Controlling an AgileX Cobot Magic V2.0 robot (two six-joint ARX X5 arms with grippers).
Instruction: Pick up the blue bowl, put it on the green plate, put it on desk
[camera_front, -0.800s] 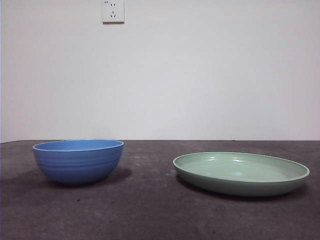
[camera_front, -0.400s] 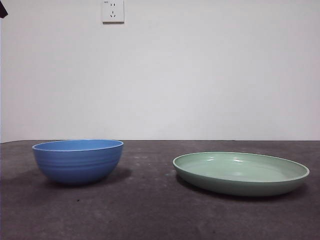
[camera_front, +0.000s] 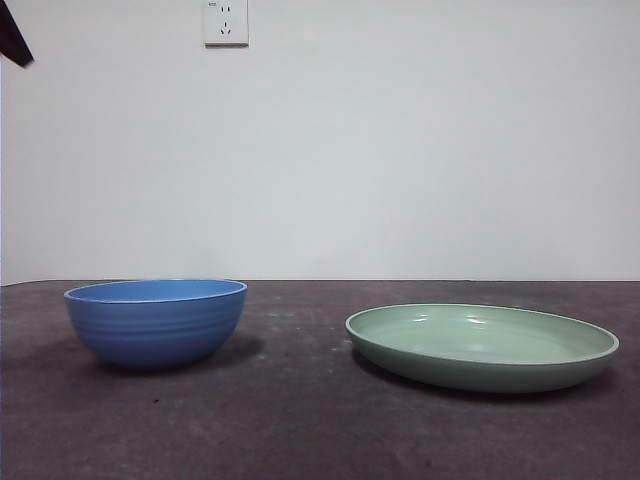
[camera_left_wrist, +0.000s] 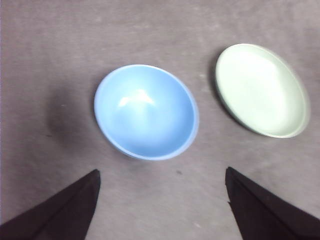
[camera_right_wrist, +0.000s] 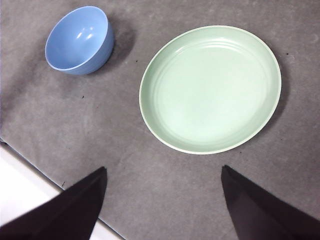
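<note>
The blue bowl (camera_front: 156, 320) stands empty on the left of the desk (camera_front: 300, 400). To its right, with a gap between them, lies the empty green plate (camera_front: 482, 345). My left gripper (camera_left_wrist: 161, 171) hangs open high above the desk, with the blue bowl (camera_left_wrist: 145, 111) just ahead of its jaws and the green plate (camera_left_wrist: 261, 90) further off. My right gripper (camera_right_wrist: 164, 168) is also open and high, looking down on the green plate (camera_right_wrist: 210, 89) and the blue bowl (camera_right_wrist: 79, 40). A black arm tip (camera_front: 14, 40) shows at the front view's top left corner.
A white wall with a power socket (camera_front: 226, 22) rises behind the desk. In the right wrist view the desk's edge (camera_right_wrist: 45, 175) runs close to the gripper, with a white surface (camera_right_wrist: 20, 200) beyond it.
The black arm tip at the top left corner has come further into the front view. Bowl and plate have not moved.
</note>
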